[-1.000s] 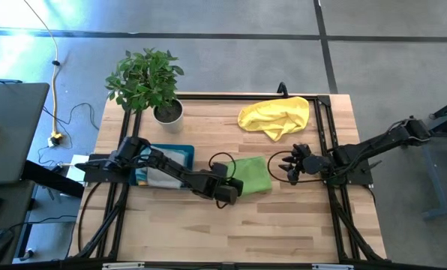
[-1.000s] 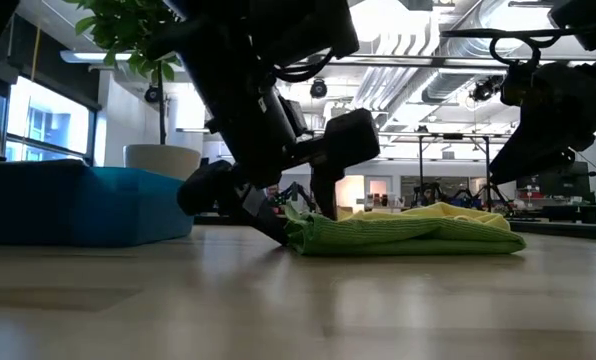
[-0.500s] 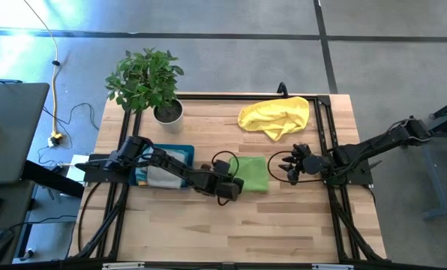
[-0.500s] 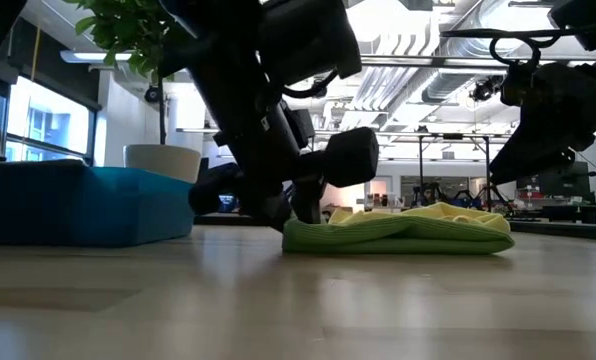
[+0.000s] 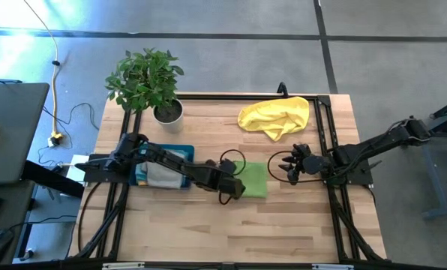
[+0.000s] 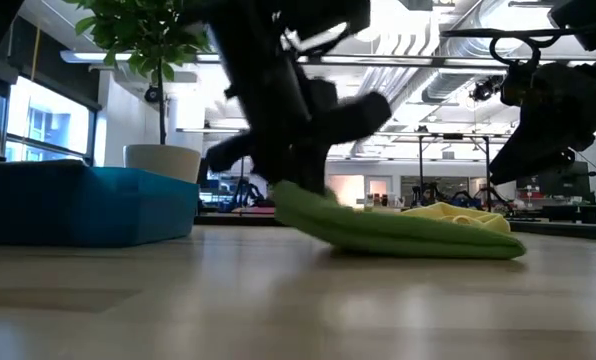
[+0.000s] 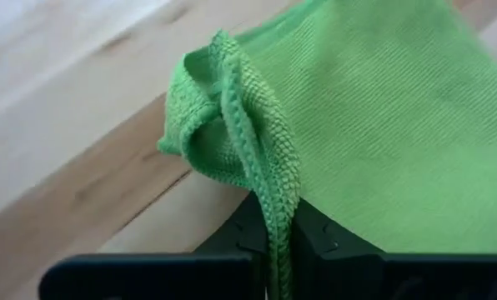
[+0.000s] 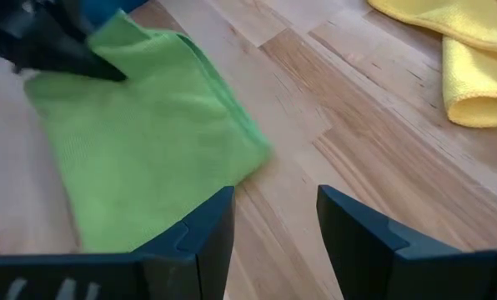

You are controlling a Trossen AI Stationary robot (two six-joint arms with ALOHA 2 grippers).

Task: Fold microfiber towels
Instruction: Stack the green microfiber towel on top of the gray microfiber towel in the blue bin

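Pinching green towel (image 7: 374, 133) edge between jaws

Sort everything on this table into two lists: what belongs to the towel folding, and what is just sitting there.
Part of the job:
- green towel, its edge pinched by the left gripper
- yellow towel, crumpled at the far side
- right gripper, open, waiting beside the green towel
- teal tray under the left arm

Just lying about:
- potted plant

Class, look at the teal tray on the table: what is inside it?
In the teal tray lies a pale grey-white cloth. The left arm crosses over the tray and covers part of it, so anything underneath the cloth or the arm cannot be seen.
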